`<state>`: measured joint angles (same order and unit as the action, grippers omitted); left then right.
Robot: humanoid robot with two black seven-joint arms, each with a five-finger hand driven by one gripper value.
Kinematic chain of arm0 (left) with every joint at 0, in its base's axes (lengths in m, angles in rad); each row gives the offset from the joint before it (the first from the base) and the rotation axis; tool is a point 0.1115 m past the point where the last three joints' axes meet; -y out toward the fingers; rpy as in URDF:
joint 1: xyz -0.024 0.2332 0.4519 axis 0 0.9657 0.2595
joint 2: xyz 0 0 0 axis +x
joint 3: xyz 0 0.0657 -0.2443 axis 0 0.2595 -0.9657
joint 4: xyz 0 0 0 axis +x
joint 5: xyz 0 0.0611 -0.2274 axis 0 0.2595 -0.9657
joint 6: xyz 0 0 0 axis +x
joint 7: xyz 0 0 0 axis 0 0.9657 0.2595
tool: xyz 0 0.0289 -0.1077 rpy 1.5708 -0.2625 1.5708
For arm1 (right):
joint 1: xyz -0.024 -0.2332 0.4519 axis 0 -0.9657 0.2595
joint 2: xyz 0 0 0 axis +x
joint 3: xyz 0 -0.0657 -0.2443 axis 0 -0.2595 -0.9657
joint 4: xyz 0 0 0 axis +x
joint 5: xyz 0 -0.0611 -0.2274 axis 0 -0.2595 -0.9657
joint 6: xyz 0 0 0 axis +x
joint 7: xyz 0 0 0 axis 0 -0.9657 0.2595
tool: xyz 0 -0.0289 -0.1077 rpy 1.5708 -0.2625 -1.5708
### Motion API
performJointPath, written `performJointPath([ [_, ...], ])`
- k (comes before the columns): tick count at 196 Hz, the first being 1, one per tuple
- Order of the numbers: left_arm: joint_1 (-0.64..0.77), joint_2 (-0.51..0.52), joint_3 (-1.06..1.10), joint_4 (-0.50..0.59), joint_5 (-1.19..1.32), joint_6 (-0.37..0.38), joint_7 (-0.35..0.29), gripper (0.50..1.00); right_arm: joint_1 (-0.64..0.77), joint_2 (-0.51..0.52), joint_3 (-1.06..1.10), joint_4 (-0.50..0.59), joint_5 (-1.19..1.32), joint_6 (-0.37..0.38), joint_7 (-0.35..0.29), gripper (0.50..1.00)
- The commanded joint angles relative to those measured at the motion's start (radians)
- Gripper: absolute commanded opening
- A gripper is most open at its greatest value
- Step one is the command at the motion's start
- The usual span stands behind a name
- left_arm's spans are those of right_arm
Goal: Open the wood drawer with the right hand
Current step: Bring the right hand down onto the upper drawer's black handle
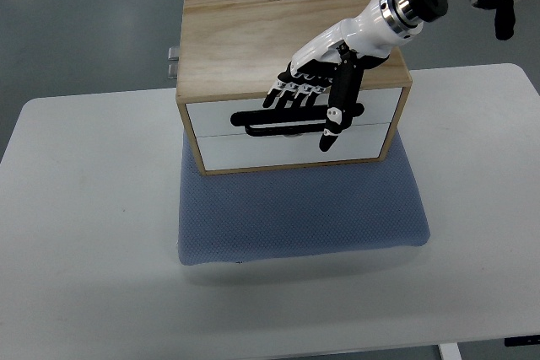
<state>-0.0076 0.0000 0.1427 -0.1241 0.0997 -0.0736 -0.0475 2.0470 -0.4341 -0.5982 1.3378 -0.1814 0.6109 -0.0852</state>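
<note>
My right hand [314,94] comes in from the upper right and reaches toward the front of the box [253,23]. The box rests at the back edge of a blue mat [295,217] on the white table [84,208]. The drawer [375,107] is the upper white panel; a second white panel lies below it. Both look flush with the wooden frame, so nothing is open yet.

Fingers [291,94] reach nearly straight to the upper edge of the black handle [253,120], which runs across the seam between the panels. Thumb [336,115] hangs straight down in front of the handle's right end. I judge the fingers are not yet hooked on the bar.

Step in hand: open hand moving into place at the handle, pull not begun. Next move calls for hooking the handle, then a straight draw toward me, with the fingers staying hooked. Risk: the light box may slide on the mat rather than the drawer coming out.

Left hand not visible.
</note>
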Motion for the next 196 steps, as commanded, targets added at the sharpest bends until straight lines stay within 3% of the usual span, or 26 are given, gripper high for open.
performJointPath([
  [1, 0.000, 0.000, 0.000, 0.000, 0.000, 0.000, 0.000, 1.000, -0.002, 0.025, -0.002, 0.000, 0.000, 0.000, -0.013, 0.944],
  [39, 0.000, 0.000, 0.000, 0.000, 0.000, 0.000, 0.000, 1.000, -0.010, 0.040, -0.003, 0.000, 0.000, -0.016, -0.057, 0.944],
  [73, 0.000, 0.000, 0.000, 0.000, 0.000, 0.000, 0.000, 1.000, -0.010, 0.041, -0.003, 0.000, 0.000, -0.074, -0.087, 0.944],
  [196, 0.000, 0.000, 0.000, 0.000, 0.000, 0.000, 0.000, 1.000, -0.021, 0.055, -0.061, -0.002, 0.002, -0.129, -0.094, 0.944],
])
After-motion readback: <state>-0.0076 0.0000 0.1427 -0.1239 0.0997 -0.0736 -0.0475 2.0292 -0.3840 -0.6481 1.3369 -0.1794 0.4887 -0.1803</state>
